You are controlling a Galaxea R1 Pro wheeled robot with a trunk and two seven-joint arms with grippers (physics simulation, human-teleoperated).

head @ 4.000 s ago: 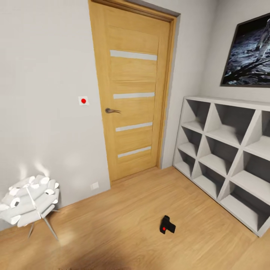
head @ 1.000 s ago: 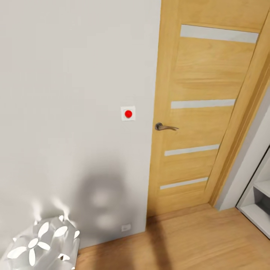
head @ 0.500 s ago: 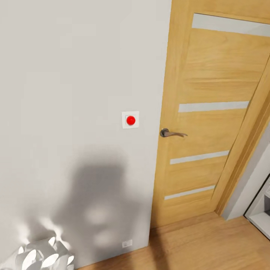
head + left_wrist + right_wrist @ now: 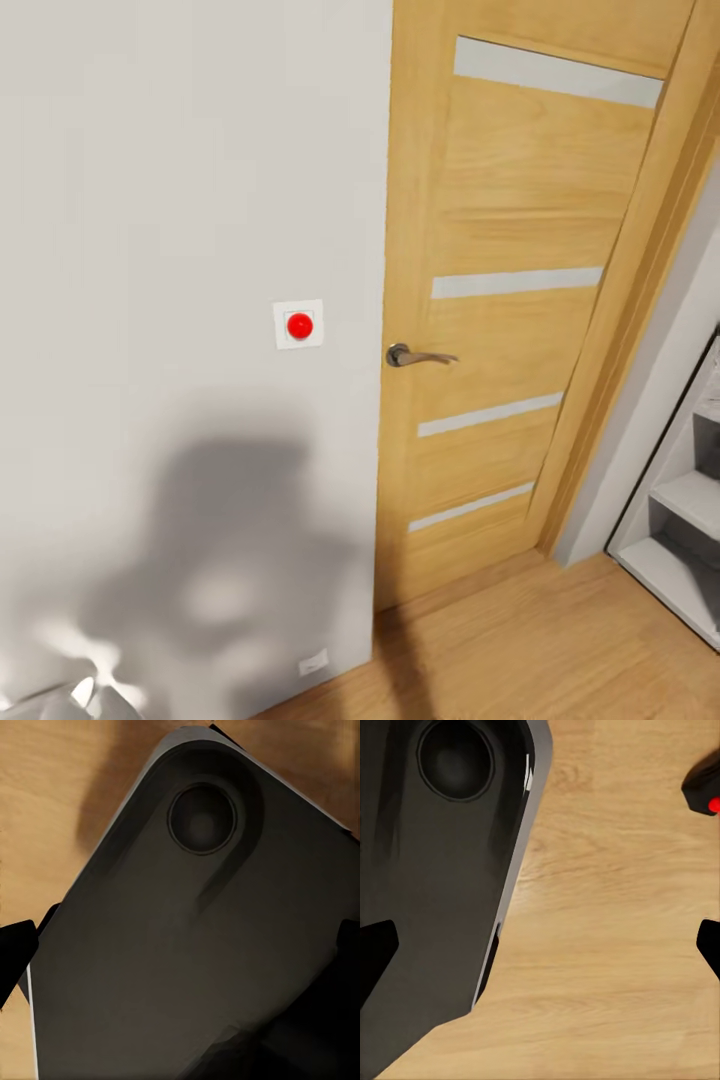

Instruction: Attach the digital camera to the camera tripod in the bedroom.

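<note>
A corner of the black digital camera (image 4: 701,780), with its red button, lies on the wood plank floor (image 4: 607,945) at the edge of the right wrist view. It is well off to one side of my right gripper (image 4: 540,952), which is open and holds nothing. My left gripper (image 4: 180,960) is also open and empty, hanging over the dark panel of my own base (image 4: 195,930). The camera tripod is out of view.
The head view faces a light grey wall (image 4: 150,200) and a shut wooden door (image 4: 520,200) with a metal handle (image 4: 415,356). A red-button switch (image 4: 299,325) sits left of the door. A white shelf unit (image 4: 680,530) stands at right, and a white lamp's top (image 4: 50,705) shows low at left.
The head view has turned slightly right since half a second ago: door and switch sit further left, more shelf shows, the lamp has nearly left the frame. Four seconds ago the camera lay on the floor.
</note>
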